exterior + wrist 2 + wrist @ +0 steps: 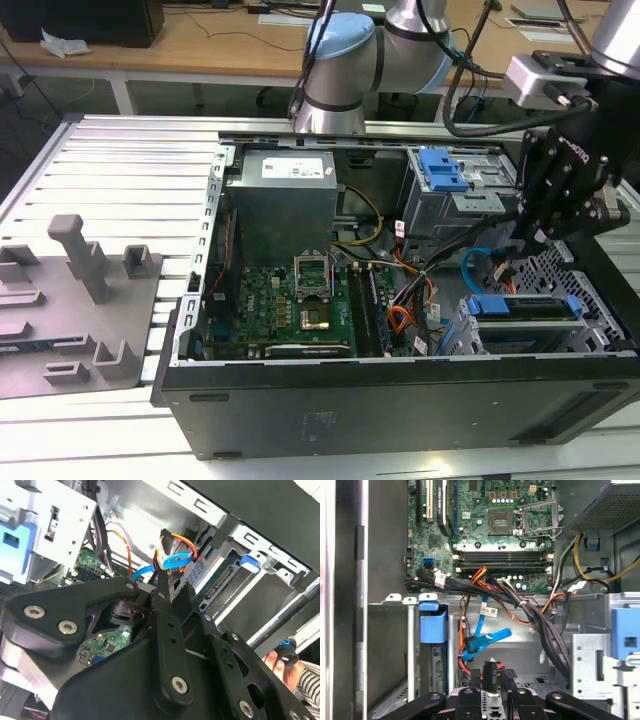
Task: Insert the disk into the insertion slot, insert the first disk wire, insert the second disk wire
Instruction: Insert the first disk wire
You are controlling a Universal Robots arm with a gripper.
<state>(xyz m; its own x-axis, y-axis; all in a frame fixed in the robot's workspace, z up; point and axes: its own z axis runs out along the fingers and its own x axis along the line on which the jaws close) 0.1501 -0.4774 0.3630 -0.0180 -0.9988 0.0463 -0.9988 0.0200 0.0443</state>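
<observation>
Blue plastic tells you where the job stands. The disk (525,305), in its bright blue carrier, already lies inside the insertion slot (458,338). That is the low grey metal cage at the end of the case (400,400) on the exterior view's right, close against the case's near wall. You can count the first step as done. Don't confuse this cage with the taller bay (440,170) with its blue latch, which stands at the far wall of the same end.

Your hand (490,676) hangs inside the case above the gap between the motherboard (290,295) and the cage. It is open and empty, close to a disk wire (170,541), a black plug trailing red, yellow and orange leads. In the first wrist view the plug shows between the two black fingers. From the second wrist view I judge that it stands clear of the disk's end and is not yet pushed home.

The blue cable (487,637), flat and ribbon-like, loops loosely just beside the plug. One end appears to hang free in the same gap, though you cannot see for certain where it ends. As I read it, both wire steps are left: one wire is not yet gripped or seated, and the other is untouched. The case itself rests on the slatted metal surface (120,170).
</observation>
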